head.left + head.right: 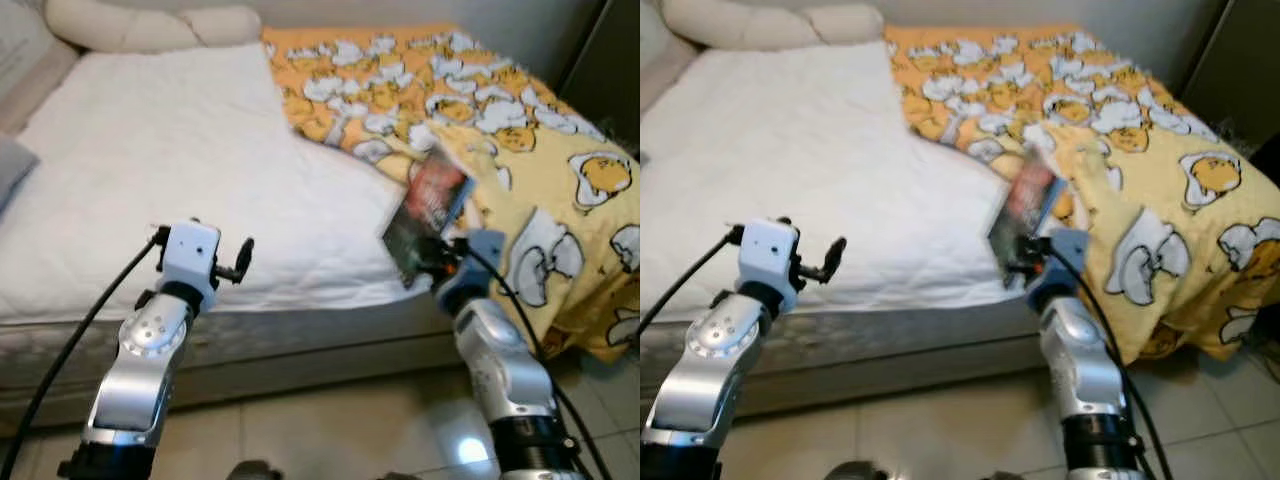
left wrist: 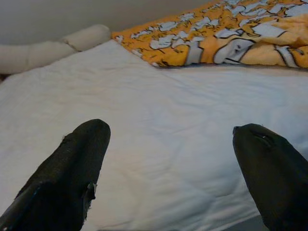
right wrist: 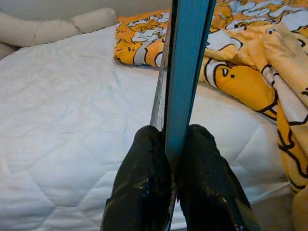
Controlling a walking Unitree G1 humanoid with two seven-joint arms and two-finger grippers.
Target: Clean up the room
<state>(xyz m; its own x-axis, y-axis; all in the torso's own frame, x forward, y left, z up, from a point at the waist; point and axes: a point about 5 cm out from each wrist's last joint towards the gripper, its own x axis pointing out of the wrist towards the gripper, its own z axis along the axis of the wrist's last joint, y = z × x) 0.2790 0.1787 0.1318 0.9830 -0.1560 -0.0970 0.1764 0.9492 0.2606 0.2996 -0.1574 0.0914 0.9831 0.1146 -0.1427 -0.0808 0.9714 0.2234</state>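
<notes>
A thin book (image 1: 428, 212) with a dark red cover and a blue edge (image 3: 185, 62) is held upright over the front edge of the bed. My right gripper (image 3: 174, 139) is shut on its lower end, both black fingers (image 3: 147, 159) pressed against its sides. My left gripper (image 2: 168, 139) is open over the white mattress (image 1: 150, 170), with nothing between its fingers (image 2: 82, 159). The left wrist (image 1: 192, 252) hovers at the mattress's front edge.
A yellow blanket (image 1: 540, 180) with a cartoon egg print covers the bed's right part and hangs over its corner. A long cream pillow (image 1: 140, 25) lies at the head. Pale floor tiles (image 1: 330, 420) lie in front of the bed. A dark panel (image 1: 610, 60) stands at far right.
</notes>
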